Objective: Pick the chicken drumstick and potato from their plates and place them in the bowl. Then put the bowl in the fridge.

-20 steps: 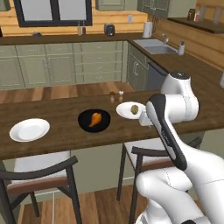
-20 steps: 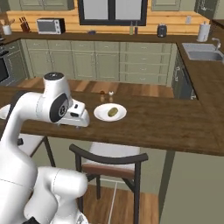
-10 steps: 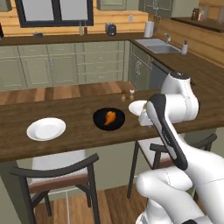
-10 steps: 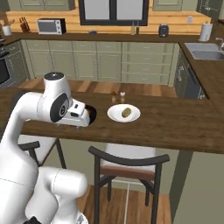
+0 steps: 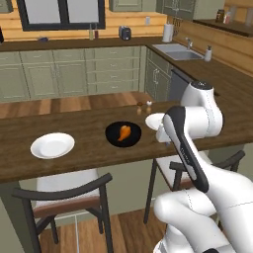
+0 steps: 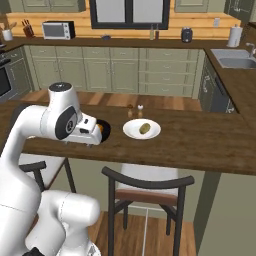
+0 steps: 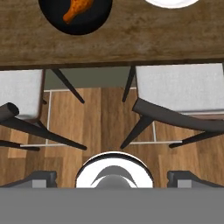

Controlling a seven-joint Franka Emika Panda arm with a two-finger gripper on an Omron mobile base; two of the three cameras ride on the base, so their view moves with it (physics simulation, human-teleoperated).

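Observation:
The chicken drumstick (image 5: 124, 132) lies on the black plate (image 5: 114, 137) on the wooden island counter. Left of the black plate sits the empty white bowl (image 5: 52, 145). The potato (image 6: 144, 128) rests on a white plate (image 6: 133, 131), right of the black plate. My gripper (image 7: 113, 177) is open with nothing between its fingers, hanging over the counter's near edge and pointing down at the floor and chairs. In the hand view the black plate with the drumstick (image 7: 78, 8) sits at the top edge, beside the potato's plate (image 7: 170, 3). The fridge is out of view.
Two small shakers (image 6: 135, 111) stand just behind the potato plate. Dark chairs with pale seats (image 7: 175, 85) are tucked under the counter's near side (image 5: 64, 192). My arm hides the right part of the potato plate in the left base view.
The whole picture slid to the right between one second and half a second ago, so the base drove left, then stopped. The gripper stays open; drumstick and potato have not moved.

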